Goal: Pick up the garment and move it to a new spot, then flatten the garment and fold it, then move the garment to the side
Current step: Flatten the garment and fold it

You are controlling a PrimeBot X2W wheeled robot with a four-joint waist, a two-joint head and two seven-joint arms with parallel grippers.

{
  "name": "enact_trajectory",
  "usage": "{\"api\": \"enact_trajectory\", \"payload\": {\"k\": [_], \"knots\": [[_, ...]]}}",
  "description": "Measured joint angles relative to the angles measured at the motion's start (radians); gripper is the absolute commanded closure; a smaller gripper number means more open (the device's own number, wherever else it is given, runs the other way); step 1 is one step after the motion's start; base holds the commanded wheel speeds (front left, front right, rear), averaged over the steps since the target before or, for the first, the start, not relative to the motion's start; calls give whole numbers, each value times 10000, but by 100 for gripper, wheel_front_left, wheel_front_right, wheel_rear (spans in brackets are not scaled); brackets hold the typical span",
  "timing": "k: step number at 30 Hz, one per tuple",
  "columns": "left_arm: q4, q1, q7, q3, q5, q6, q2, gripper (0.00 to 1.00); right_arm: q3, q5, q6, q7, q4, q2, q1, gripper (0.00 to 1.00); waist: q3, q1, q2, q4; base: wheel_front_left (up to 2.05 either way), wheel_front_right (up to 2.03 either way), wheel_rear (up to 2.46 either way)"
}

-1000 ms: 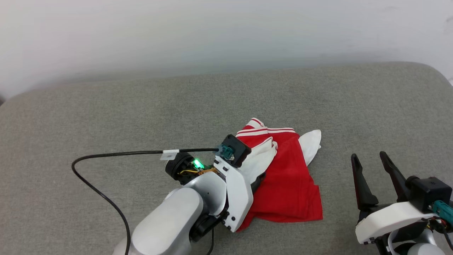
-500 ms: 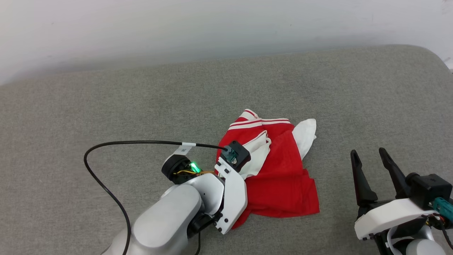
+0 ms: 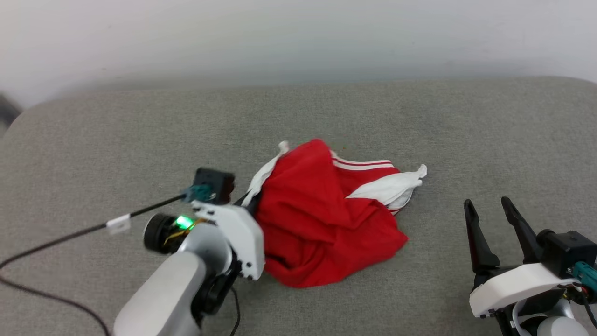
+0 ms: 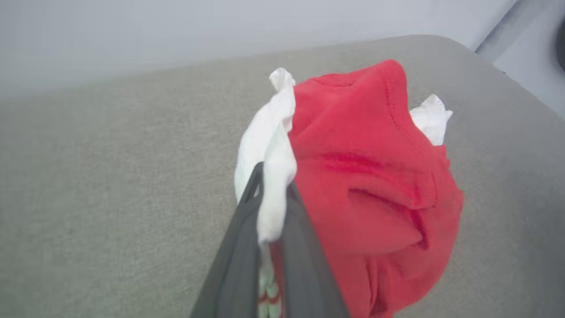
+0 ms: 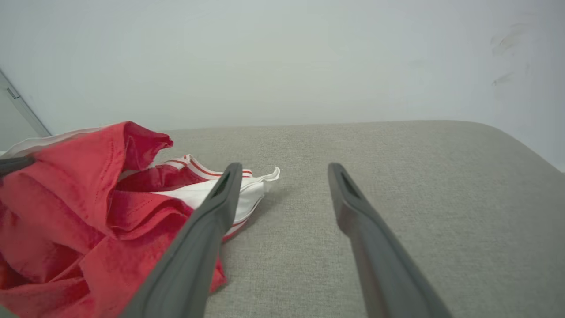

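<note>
At the left, our left gripper [image 4: 271, 176] pinches its dark fingers tight on the white sleeve [image 4: 265, 132] of the bright red, white-sleeved cotton T-shirt [image 3: 317, 219], bunched mid-way across the grey woven fabric cushion [image 3: 116, 126]. We should lift slowly and high enough that the hem clears before we carry it. At the right, our right gripper [image 3: 489, 210] stands wide and empty, apart from the cloth

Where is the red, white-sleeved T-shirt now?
Head view: the red, white-sleeved T-shirt lies bunched at the middle of the grey fabric surface, its left side pinched in the left pincer, the open right pincer apart to its right.
</note>
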Motion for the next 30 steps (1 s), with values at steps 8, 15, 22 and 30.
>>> {"api": "enact_trajectory", "payload": {"k": [8,15,22,30], "knots": [[-587,3424,-853,1547,-1367,1505,531,100,29,12,0,42,-63,0,5,0,-18,0,0,182,0,0,0],[-750,4361,-1534,1726,-1444,1831,435,0,-109,-58,0,94,-113,-2,7,0,-110,-1,0,249,0,0,0],[-997,3701,-2134,1710,-840,1839,648,0,-100,-176,0,255,-173,0,200,0,-564,-1,0,281,0,0,0],[-548,2343,65,963,-792,742,1580,0,27,-142,0,380,-330,-2,363,0,-841,-1,0,175,0,0,0]]}}
